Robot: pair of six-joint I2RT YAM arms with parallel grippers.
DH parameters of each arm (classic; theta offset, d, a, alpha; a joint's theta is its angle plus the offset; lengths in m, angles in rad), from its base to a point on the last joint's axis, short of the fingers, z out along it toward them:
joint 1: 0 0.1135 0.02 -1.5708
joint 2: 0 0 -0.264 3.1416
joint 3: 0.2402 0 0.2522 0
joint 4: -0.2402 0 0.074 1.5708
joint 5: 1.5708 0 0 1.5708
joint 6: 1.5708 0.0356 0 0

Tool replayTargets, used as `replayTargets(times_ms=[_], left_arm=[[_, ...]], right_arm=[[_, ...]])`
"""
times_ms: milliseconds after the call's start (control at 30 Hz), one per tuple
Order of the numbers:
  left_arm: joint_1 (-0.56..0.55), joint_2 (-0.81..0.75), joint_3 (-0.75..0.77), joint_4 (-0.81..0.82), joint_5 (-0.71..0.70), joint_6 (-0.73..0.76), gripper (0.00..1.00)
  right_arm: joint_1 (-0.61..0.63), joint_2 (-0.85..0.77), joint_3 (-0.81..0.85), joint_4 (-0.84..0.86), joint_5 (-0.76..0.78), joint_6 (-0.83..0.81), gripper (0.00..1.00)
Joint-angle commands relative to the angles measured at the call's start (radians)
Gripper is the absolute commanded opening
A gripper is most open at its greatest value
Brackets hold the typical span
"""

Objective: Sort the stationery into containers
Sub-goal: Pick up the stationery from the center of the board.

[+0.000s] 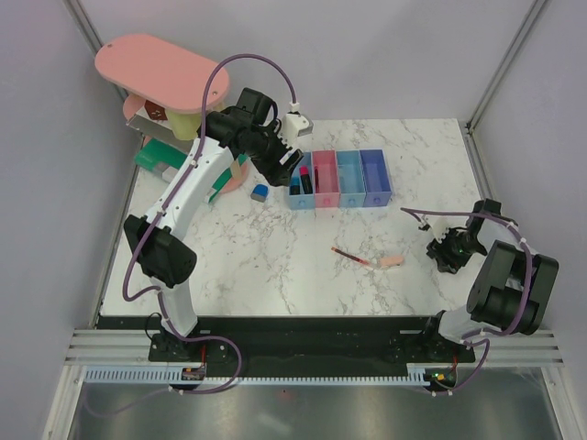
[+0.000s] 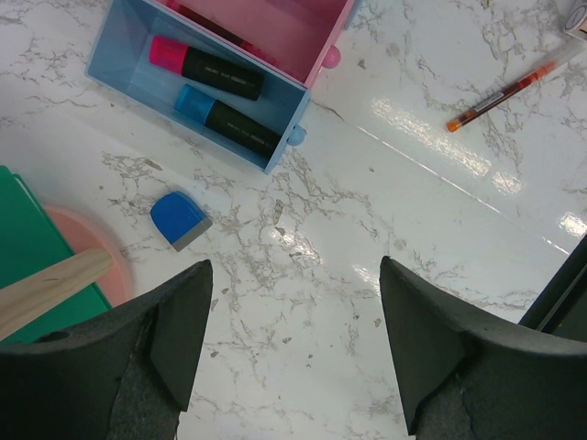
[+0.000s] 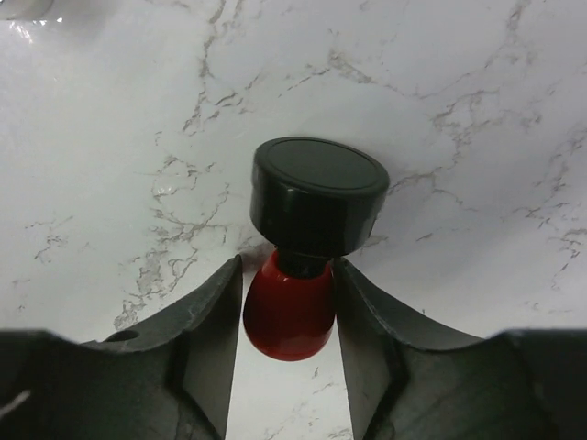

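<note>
The four bins stand in a row: light blue (image 1: pixel 301 188), pink (image 1: pixel 326 179), light blue (image 1: pixel 349 178), purple-blue (image 1: pixel 375 176). My left gripper (image 1: pixel 282 167) is open and empty above the table beside the first bin; it also shows in the left wrist view (image 2: pixel 293 339). That bin (image 2: pixel 128 78) holds a black marker with pink cap (image 2: pixel 206 64) and a blue marker (image 2: pixel 229 117). The small blue block (image 1: pixel 260 192) lies near it. The thin red pen (image 1: pixel 348 256) and pale pink eraser (image 1: pixel 393 262) lie mid-table. My right gripper (image 3: pixel 287 275) is shut on the red-and-black knob (image 3: pixel 307 206), low at the table.
A large pink oval-topped stand (image 1: pixel 160 69) and a green flat box (image 1: pixel 156 158) fill the far left corner. A wooden stick (image 2: pixel 50 286) lies over a pink disc beside the green box (image 2: pixel 27 247). The right arm (image 1: pixel 504 275) sits near the table's right edge.
</note>
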Motion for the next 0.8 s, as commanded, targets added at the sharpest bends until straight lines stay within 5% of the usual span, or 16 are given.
replayTargets(times_ms=[0, 300, 767], left_arm=[[-0.002, -0.024, 0.025, -0.004, 0.021, 0.030, 0.80], [-0.002, -0.001, 0.056, -0.007, 0.027, 0.026, 0.80], [-0.042, 0.114, 0.147, -0.018, 0.263, -0.036, 0.82]], right_arm=[[-0.014, 0.056, -0.074, -0.010, 0.012, -0.038, 0.43], [0.028, -0.043, -0.065, -0.083, 0.013, -0.074, 0.10], [0.206, -0.327, 0.191, -0.103, 0.018, 0.096, 0.04]])
